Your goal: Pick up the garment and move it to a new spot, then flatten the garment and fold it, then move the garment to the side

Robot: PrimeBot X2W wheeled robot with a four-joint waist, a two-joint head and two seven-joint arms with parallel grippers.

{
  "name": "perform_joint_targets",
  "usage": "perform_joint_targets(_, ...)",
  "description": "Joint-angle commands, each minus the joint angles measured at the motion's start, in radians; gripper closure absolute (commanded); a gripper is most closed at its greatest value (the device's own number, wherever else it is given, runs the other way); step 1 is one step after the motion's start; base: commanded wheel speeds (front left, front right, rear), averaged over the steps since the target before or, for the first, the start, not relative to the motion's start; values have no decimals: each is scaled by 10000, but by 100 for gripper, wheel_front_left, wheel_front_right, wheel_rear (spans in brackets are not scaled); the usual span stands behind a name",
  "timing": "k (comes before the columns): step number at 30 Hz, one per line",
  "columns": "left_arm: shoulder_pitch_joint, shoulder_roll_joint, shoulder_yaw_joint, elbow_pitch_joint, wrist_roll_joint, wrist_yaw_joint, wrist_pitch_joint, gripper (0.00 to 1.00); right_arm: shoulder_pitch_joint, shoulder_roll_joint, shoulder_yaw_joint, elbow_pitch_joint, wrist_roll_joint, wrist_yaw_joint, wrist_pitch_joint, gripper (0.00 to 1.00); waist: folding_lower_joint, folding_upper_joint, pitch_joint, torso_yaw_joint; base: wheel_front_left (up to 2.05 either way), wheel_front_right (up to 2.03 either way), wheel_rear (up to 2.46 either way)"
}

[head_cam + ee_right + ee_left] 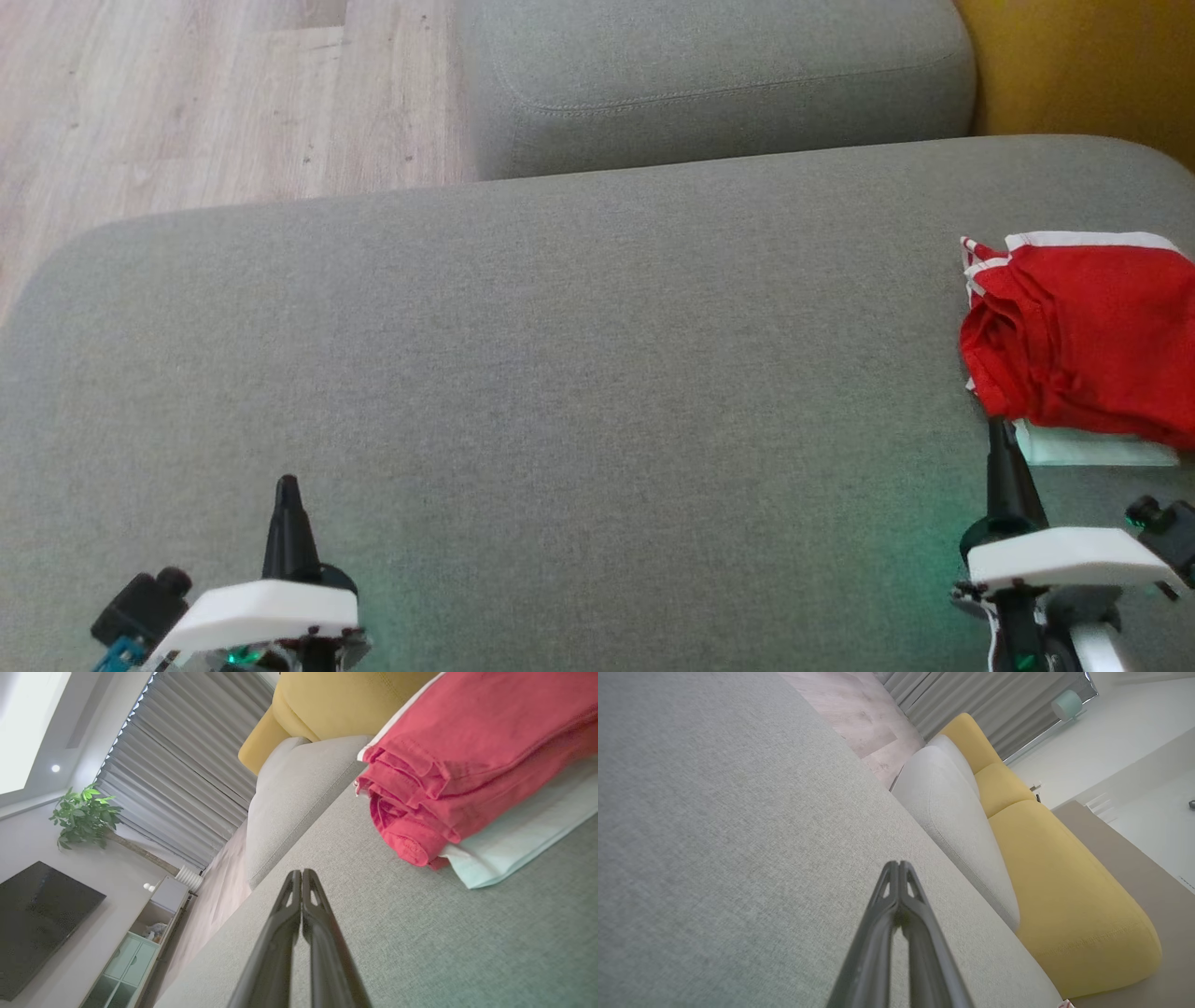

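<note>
we list one folded red garment (1083,336), white-trimmed, atop a pale cloth (1092,450) at the right end of the grey seat (560,373), just ahead-right of our right gripper (999,431), clenched empty and nearer by far than our left gripper (287,485), also clenched empty.

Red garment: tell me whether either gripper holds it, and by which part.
Nothing is held. The left gripper and right gripper are both shut and empty; the red garment lies on a pale cloth, untouched.
</note>
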Motion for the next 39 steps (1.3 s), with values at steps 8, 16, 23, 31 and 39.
perform_joint_targets(8, -585, 72, 476, -298, -856, -159, 242, 100, -549, -165, -52, -391, 1040, -4, 242, 100, -1, 0, 9, 12, 0, 0, 0)
perform_joint_targets(16, -653, 73, 681, -295, -1631, -270, 478, 100, -605, -170, -156, -421, 1967, -5, 469, 100, -1, 0, 18, 25, 0, 0, 0)
perform_joint_targets(23, -721, 73, 889, -293, -2409, -382, 715, 100, -661, -172, -263, -450, 2895, -5, 699, 100, -1, 0, 28, 38, 0, 0, 0)
perform_joint_targets(31, -790, 72, 1098, -290, -3185, -494, 954, 100, -717, -173, -372, -480, 3821, -5, 931, 100, -1, 0, 37, 50, 0, 0, 0)
perform_joint_targets(39, -850, 71, 1282, -288, -3864, -592, 1163, 100, -766, -173, -469, -505, 4630, -6, 1135, 100, -1, 0, 45, 61, 0, 0, 0)
